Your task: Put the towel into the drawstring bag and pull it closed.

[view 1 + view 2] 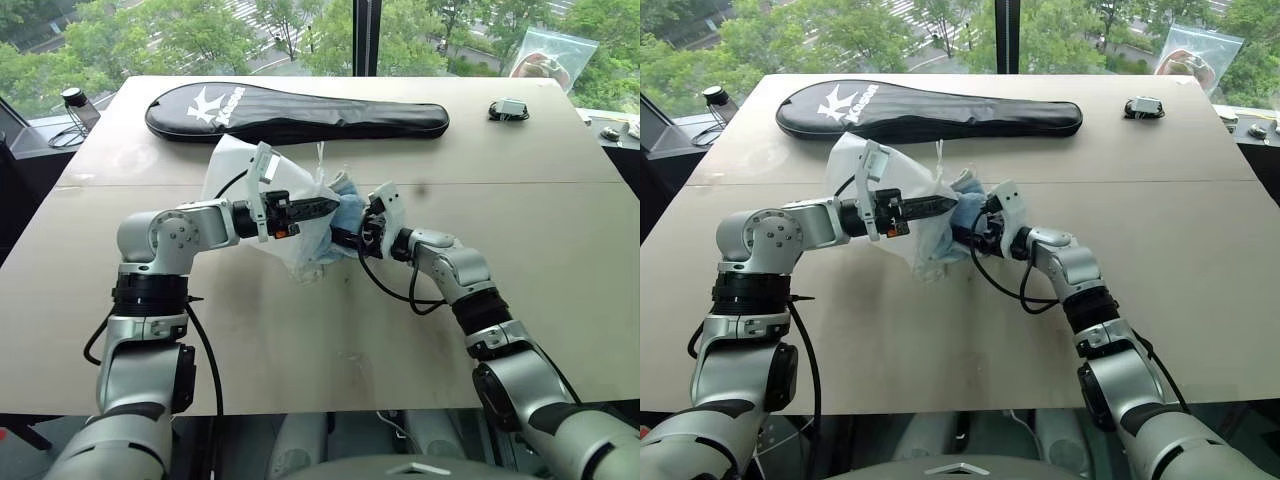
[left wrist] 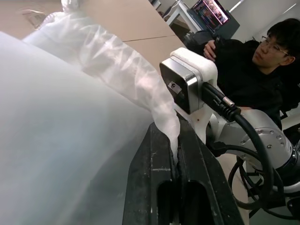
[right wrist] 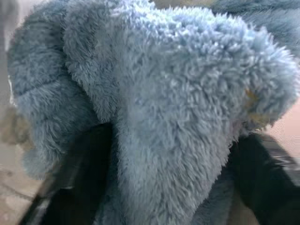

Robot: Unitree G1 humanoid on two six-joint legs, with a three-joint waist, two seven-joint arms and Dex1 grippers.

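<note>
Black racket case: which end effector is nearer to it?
Left. The left end effector, pinching the drawstring bag, sits just below the black racket case. The right end effector, holding the towel, is further toward the robot.

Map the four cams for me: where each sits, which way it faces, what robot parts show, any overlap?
Left eye: head, facing forward and down on the table; both arms.
Right eye: beside it, same scene.
Left wrist: along the left gripper, fingers shut on the bag; a seated person behind.
Right wrist: along the right gripper holding the towel.
Shared: the bag in both eye views and the left wrist view.
</note>
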